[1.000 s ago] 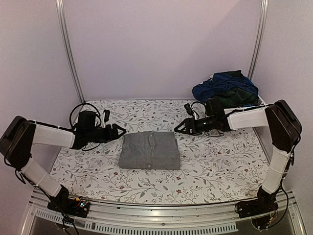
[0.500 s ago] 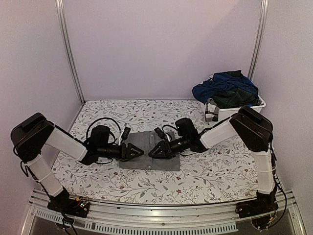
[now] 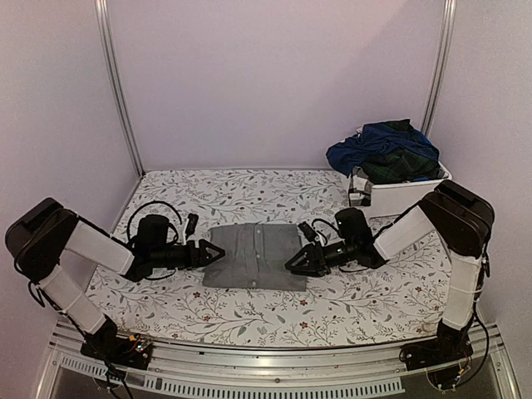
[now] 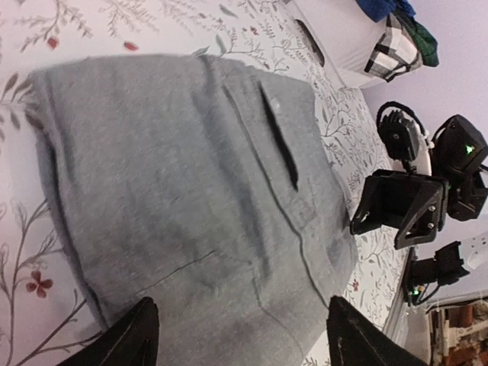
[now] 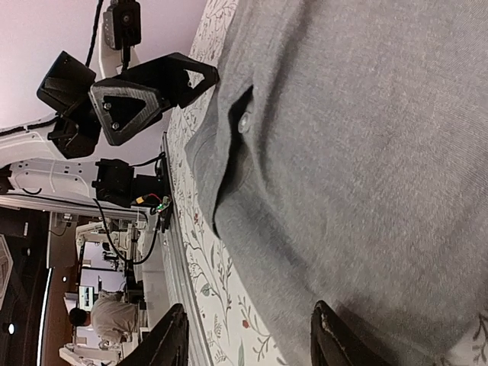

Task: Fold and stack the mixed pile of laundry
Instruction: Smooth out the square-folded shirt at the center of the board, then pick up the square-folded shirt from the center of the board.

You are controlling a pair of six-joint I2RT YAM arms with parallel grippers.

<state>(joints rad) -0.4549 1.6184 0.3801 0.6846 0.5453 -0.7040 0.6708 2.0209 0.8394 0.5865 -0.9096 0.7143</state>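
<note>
1. Nearest, the floral-patterned table cloth (image 3: 332, 309) covers the table. It is a pale, flat sheet printed with grey leafy stems and small red flowers.
2. Midway across it lies the grey garment (image 3: 253, 256), folded into a flat, roughly rectangular pack.
   - Its long axis appears to run left to right.
   - The buttoned placket crosses that axis, running from the far edge toward the near edge.
   - The fabric is a matte, finely flecked weave with stitched seams. A small button and a dark slit show beside the placket.
   - Which way the collar points cannot be told.
3. The left gripper (image 3: 218, 252) lies low at the pack's left edge, pointing right. Its black fingers (image 4: 137, 339) stand apart over the cloth's left border and clamp nothing.
4. The right gripper (image 3: 291, 264) lies low over the pack's right edge, toward the near corner, pointing left. Its jaws are likewise apart above the grey fabric, with nothing pinched between them. The two grippers face one another across the garment.
5. Farther back, at the far right corner, stands the white plastic bin (image 3: 403, 198), which is smooth, rigid and box-shaped.
6. Heaped in it and rising over its rim are the navy blue garment (image 3: 374, 148) and the dark green plaid garment (image 3: 403, 169). Both are crumpled into soft, irregular folds.
</note>
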